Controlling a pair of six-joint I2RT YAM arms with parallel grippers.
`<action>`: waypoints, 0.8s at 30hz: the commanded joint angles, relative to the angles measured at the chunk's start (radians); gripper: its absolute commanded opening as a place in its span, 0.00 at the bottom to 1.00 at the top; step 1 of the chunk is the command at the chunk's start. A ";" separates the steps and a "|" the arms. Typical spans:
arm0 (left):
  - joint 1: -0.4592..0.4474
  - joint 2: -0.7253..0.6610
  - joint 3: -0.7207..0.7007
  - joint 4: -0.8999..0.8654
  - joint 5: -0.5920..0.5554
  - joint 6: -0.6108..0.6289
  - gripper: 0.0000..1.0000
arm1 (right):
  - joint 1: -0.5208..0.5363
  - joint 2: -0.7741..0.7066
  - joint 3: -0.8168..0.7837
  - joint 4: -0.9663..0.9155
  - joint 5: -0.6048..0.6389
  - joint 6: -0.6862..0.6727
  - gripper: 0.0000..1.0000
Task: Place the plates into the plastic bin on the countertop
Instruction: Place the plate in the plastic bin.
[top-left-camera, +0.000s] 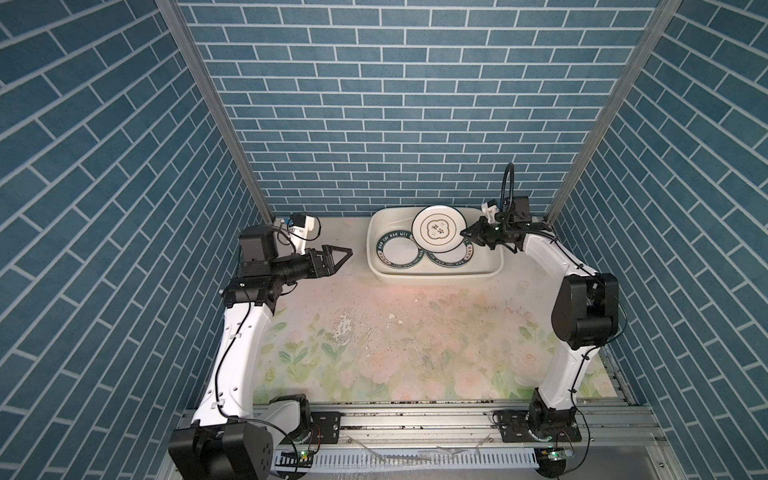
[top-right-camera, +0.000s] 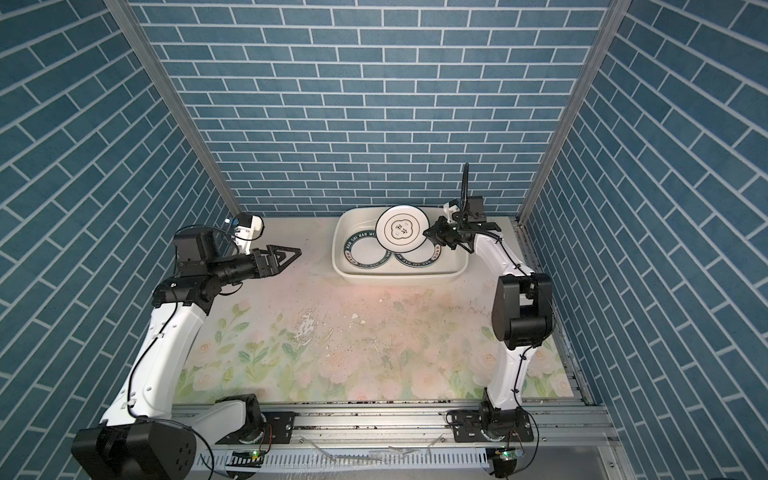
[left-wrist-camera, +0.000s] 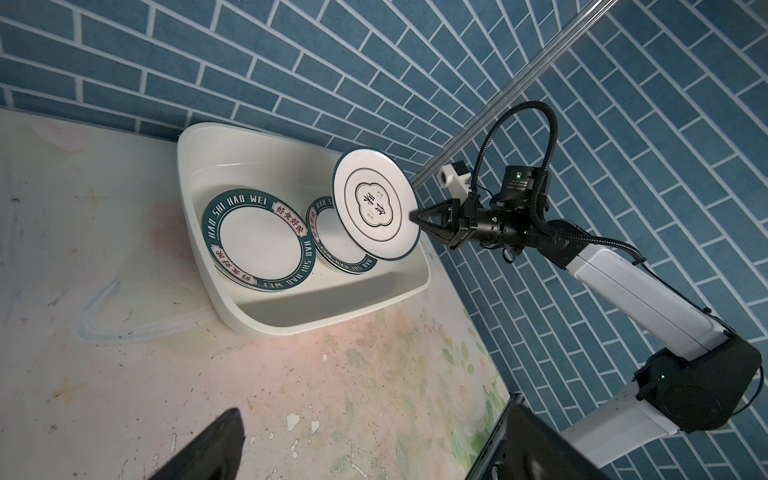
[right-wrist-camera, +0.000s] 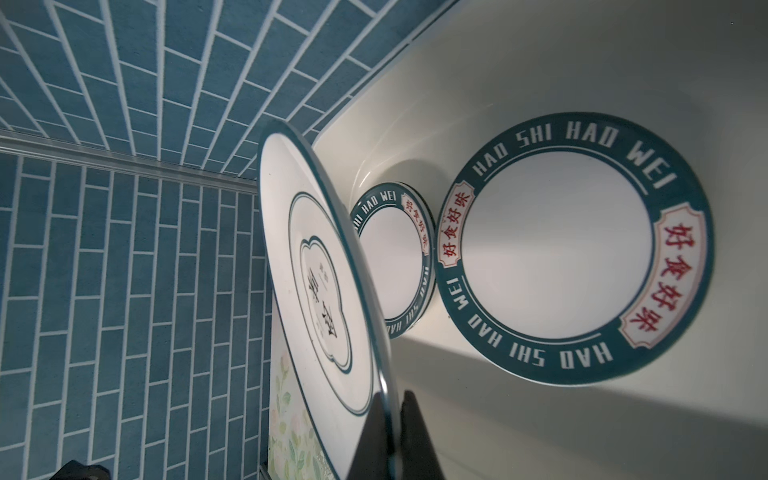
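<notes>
A white plate with a black-rimmed cloud emblem (top-left-camera: 438, 228) (top-right-camera: 402, 228) (left-wrist-camera: 376, 210) (right-wrist-camera: 316, 270) hangs tilted above the plastic bin (top-left-camera: 436, 279) (top-right-camera: 399, 277) (left-wrist-camera: 332, 307) (right-wrist-camera: 540, 83). My right gripper (top-left-camera: 464, 232) (top-right-camera: 426, 232) (left-wrist-camera: 413, 216) (right-wrist-camera: 392, 399) is shut on its rim. Inside the bin lie two teal lettered plates (top-left-camera: 400, 254) (top-left-camera: 451, 261) side by side, each topping a small stack; the held plate hides part of the right one. My left gripper (top-left-camera: 343, 255) (top-right-camera: 291, 255) (left-wrist-camera: 374, 405) stands open and empty, left of the bin, above the countertop (top-left-camera: 415, 332).
The bin sits at the back of the countertop against the blue brick wall (top-left-camera: 374, 145). Brick side walls close in on both sides. A metal rail (top-left-camera: 415, 415) with the arm bases runs along the front edge. The floral surface is scuffed near the middle (top-left-camera: 345, 328).
</notes>
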 joint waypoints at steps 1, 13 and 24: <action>-0.004 0.028 0.026 0.008 0.019 0.001 1.00 | -0.019 -0.031 -0.002 -0.029 0.025 -0.060 0.00; -0.047 0.092 0.090 -0.059 0.089 0.079 1.00 | -0.054 0.098 0.115 -0.162 0.127 -0.150 0.00; -0.048 0.093 0.085 -0.066 0.083 0.077 0.99 | -0.069 0.207 0.195 -0.195 0.136 -0.163 0.00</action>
